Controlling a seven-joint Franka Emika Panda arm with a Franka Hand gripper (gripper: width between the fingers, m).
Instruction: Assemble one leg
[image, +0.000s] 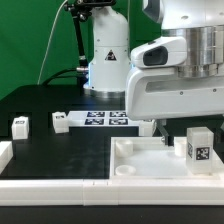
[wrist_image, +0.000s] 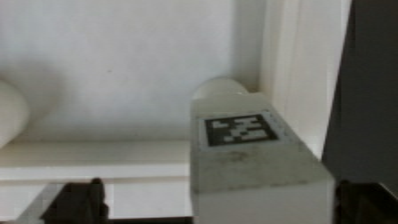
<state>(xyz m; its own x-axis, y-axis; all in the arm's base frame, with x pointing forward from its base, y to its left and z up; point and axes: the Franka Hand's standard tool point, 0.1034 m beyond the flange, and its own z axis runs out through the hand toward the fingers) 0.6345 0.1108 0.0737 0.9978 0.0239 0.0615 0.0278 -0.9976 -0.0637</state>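
- Four legs relative to the tabletop (image: 135, 160): one (image: 197, 146) standing on it, three off it (all lying on the black table): (image: 20, 125), (image: 61, 121).
- One marker board (image: 105, 118) beyond the tabletop.

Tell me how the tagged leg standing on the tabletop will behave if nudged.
The leg looks stiff and probably light. Standing upright on a small base, it may wobble or turn in the tabletop's corner socket. Its flat sides suggest no rolling.
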